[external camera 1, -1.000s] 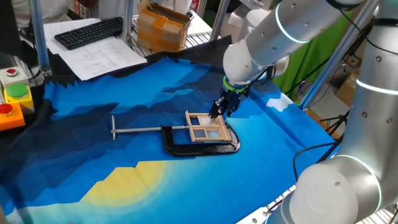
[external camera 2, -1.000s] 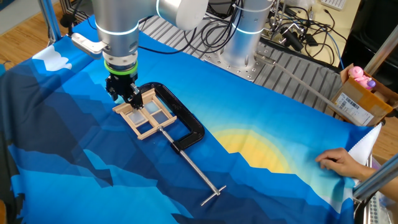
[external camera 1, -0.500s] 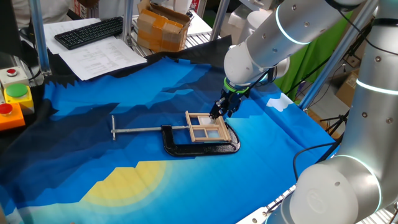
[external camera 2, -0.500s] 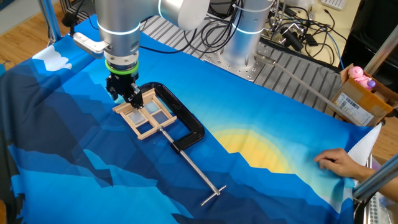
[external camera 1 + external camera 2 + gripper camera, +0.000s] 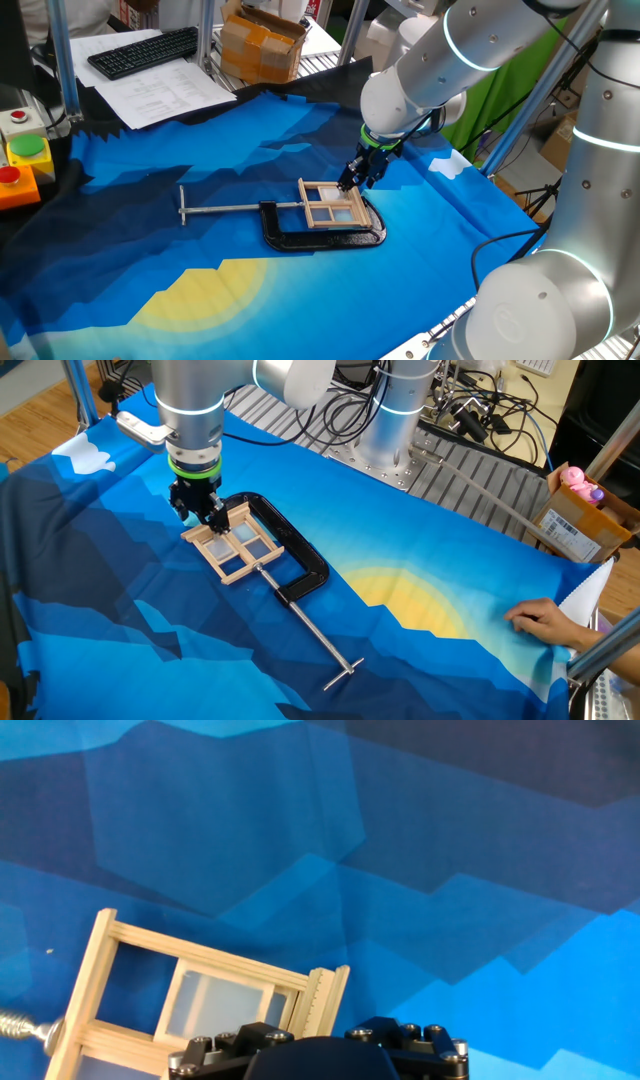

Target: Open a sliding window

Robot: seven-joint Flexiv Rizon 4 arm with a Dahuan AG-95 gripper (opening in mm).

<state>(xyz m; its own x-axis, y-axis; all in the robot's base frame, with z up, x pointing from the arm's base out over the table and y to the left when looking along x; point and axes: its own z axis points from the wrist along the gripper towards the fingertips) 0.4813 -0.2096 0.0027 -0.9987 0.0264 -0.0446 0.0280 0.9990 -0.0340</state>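
Sliding window (image 5: 333,205): centre frame, clamped flat in black C-clamp (image 5: 325,236) on blue cloth (image 5: 200,150). Gripper (image 5: 358,176): jaws apart, holding nothing, poised at window's upper-right corner. Risk: fingers skidding off the thin sash

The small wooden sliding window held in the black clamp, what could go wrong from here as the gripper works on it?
1. The gripper sits at one corner of the small tan wooden sliding window; pushing there could jam the sash rather than slide it.
2. The black C-clamp lies loose on the blue cloth, so a hard push might drag clamp, window and cloth together.
3. A person's hand rests on the cloth edge, possibly within the arm's sweep.
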